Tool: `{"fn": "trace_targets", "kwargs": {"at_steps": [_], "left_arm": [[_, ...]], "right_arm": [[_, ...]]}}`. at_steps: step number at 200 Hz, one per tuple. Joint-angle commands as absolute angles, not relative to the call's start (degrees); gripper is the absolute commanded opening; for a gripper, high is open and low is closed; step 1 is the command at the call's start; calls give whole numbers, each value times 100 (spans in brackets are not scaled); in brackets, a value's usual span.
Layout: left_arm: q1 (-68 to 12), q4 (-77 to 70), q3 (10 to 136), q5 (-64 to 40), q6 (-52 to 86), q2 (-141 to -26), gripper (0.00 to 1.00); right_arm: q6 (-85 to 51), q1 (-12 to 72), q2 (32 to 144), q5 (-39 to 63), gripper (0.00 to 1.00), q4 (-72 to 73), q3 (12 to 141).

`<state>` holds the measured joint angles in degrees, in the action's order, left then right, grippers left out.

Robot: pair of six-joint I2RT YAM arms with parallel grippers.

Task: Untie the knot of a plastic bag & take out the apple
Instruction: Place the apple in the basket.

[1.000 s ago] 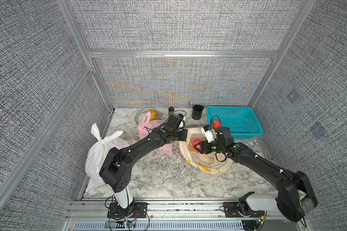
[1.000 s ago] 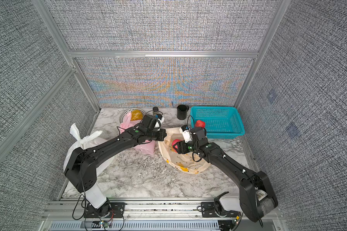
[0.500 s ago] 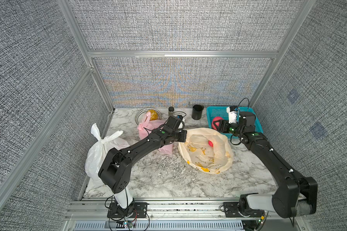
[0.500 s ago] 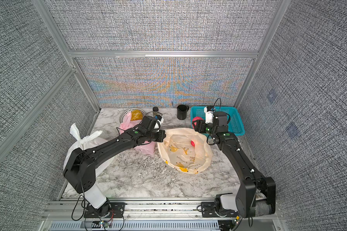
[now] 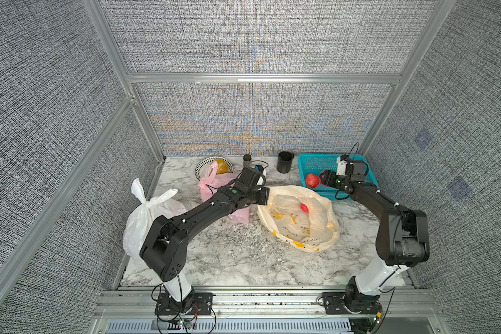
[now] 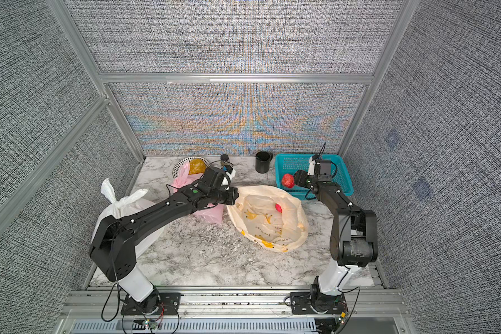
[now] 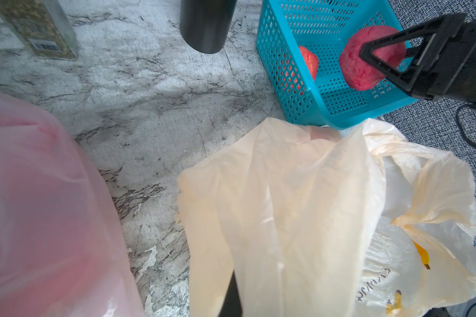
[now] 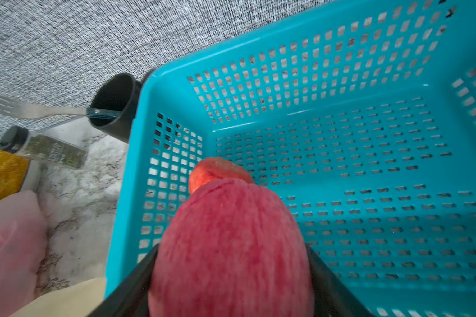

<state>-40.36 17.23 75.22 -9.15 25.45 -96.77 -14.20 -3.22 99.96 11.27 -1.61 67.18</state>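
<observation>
Bags first: white bag (image 5: 151,214) and pink bag (image 5: 214,186) are sitting tied on the worktop (image 5: 229,254), untouched. L hand (image 5: 263,196) is clenching the rim of the cream bag (image 5: 301,231), keeping its mouth open w/ the knot already undone. Inside, a small red item (image 5: 303,207) is showing; can't tell what. Next, the apple (image 8: 231,247) is no longer lying in that bag, where the R hand was reaching a sec ago. R hand (image 5: 318,180) is now gripping it btwn both fingers, holding it over the blue basket (image 8: 124,208) corner nearest the cream bag, above another red fruit (image 8: 217,170) lying inside. So extraction is looking done; probably only lowering and letting go is remaining.
</observation>
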Motion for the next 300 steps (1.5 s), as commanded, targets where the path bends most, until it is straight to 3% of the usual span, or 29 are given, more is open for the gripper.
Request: {"fn": "trace_targets", "kwargs": {"at_steps": [1, 98, 173, 236, 300], "left_arm": [[-4034, 1714, 7610, -932, 2452, -9721, 0], [-4034, 1687, 7638, -981, 2496, -9841, 0], [-4034, 1652, 7607, -958, 2496, -9825, 3], [-4034, 1613, 7594, -994, 2496, -9812, 4], [-4034, 1564, 7628, -1046, 2479, -9828, 4]], "right_arm": [[-1345, -351, 10179, 989, 67, 52, 6763], [-1284, -352, 10761, 915, 71, 92, 6539], [-1310, -317, 10629, 790, 83, -108, 6700], [-1275, -143, 9907, 496, 88, -392, 6874], [-1197, 566, 8253, 272, 89, -782, 6434]]}}
